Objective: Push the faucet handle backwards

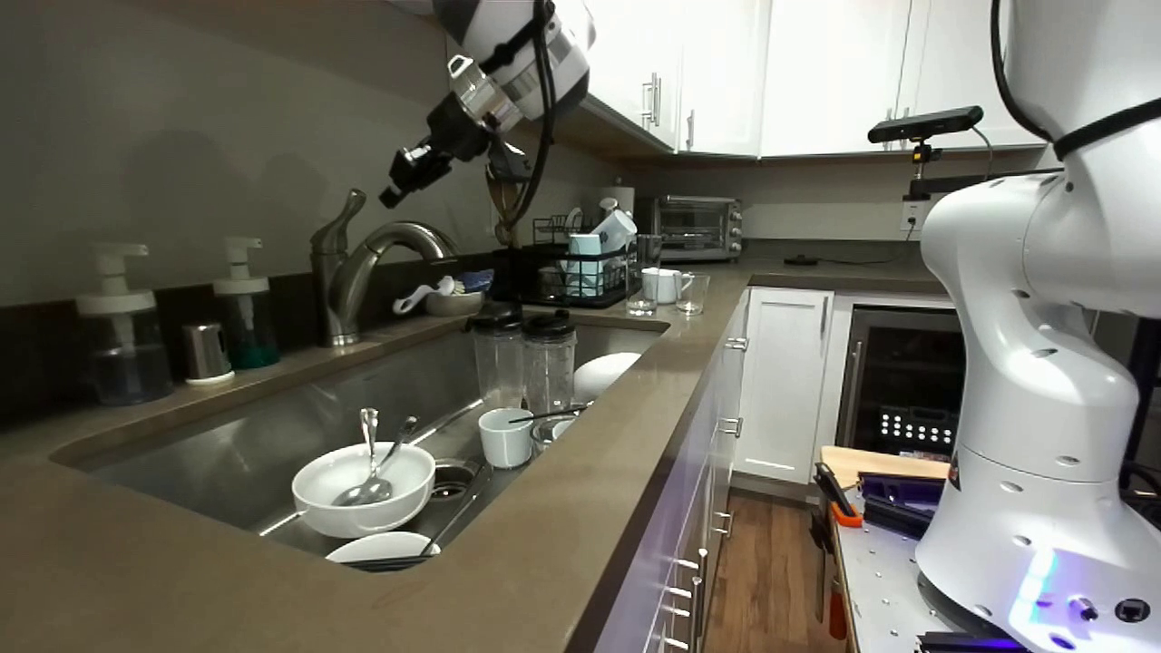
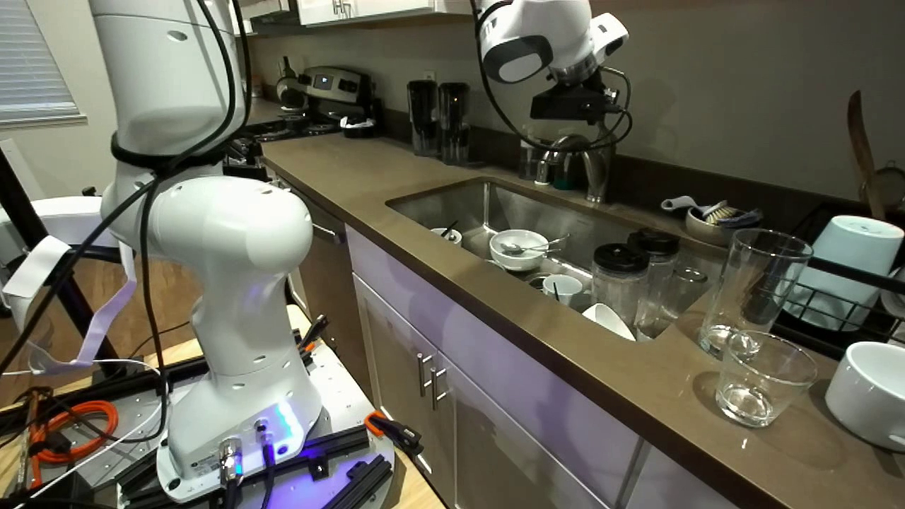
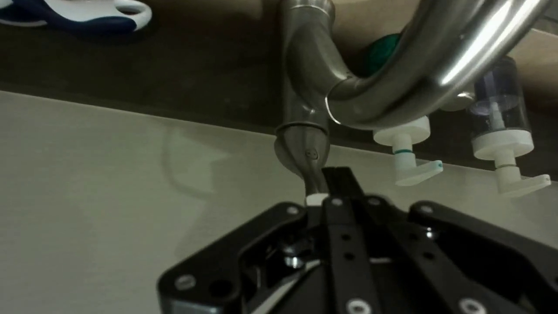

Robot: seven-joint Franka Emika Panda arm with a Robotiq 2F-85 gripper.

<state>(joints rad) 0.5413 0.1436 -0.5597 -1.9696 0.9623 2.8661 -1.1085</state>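
Observation:
The faucet handle (image 1: 347, 213) is a slim silver-grey lever standing up and leaning toward the room from the top of the brushed-steel faucet body (image 1: 328, 290). In the wrist view, which is upside down, the handle (image 3: 312, 174) points down, and its tip end is partly hidden by the gripper. My gripper (image 1: 390, 197) is just to the sink side of the handle tip, at about its height, with a small gap in this exterior view. In the wrist view its fingertips (image 3: 342, 170) are together and hold nothing. In an exterior view the arm hides the handle, and the faucet body (image 2: 597, 173) shows below.
The arched spout (image 1: 408, 238) curves out below the gripper over the sink (image 2: 488, 194). Pump dispensers (image 1: 245, 308) stand beside the faucet along the wall. A bowl with brushes (image 1: 453, 302) and a dish rack (image 1: 580, 272) stand on its other side. Bowls and cups fill the sink.

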